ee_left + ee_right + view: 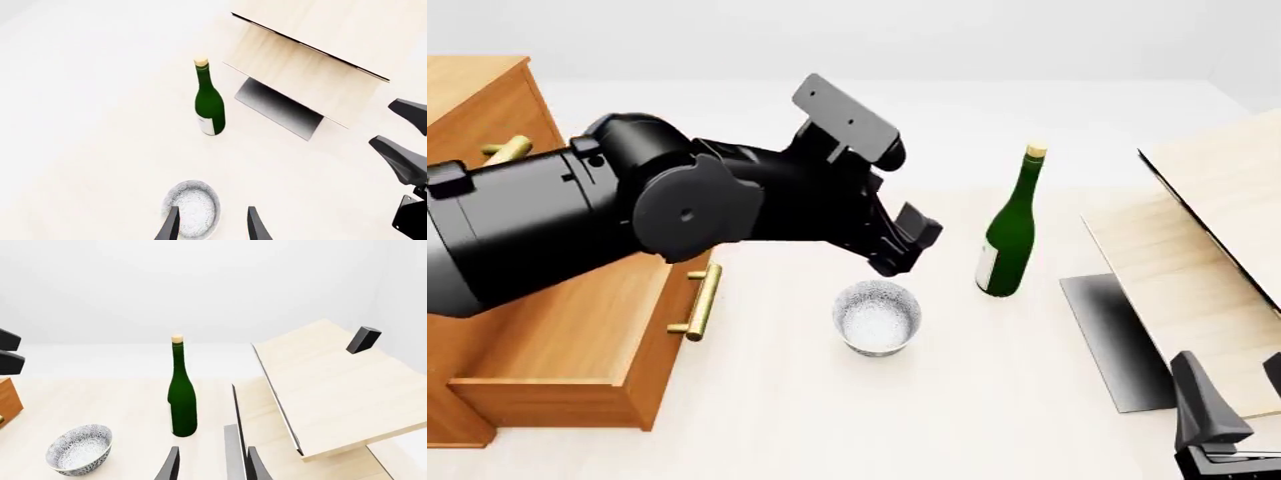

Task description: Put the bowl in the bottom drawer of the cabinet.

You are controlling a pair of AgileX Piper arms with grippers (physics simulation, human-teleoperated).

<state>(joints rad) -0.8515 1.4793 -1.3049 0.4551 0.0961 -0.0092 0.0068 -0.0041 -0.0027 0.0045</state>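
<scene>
The speckled white-grey bowl (877, 316) stands upright on the table in front of the cabinet (474, 95). The bottom drawer (561, 395) is pulled out, and its brass handle (701, 302) faces the bowl. My left gripper (905, 240) hangs open just above the bowl's far rim. In the left wrist view one finger (170, 225) lies over the bowl (193, 207) and the other outside it. My right gripper (1228, 410) stands open and empty at the front right, far from the bowl (79, 449).
A green bottle (1010, 225) with a cork stands upright to the right of the bowl. Pale wood boards (1214, 250) with a dark panel (1108, 340) fill the right side. An upper drawer handle (507, 150) shows behind my left arm.
</scene>
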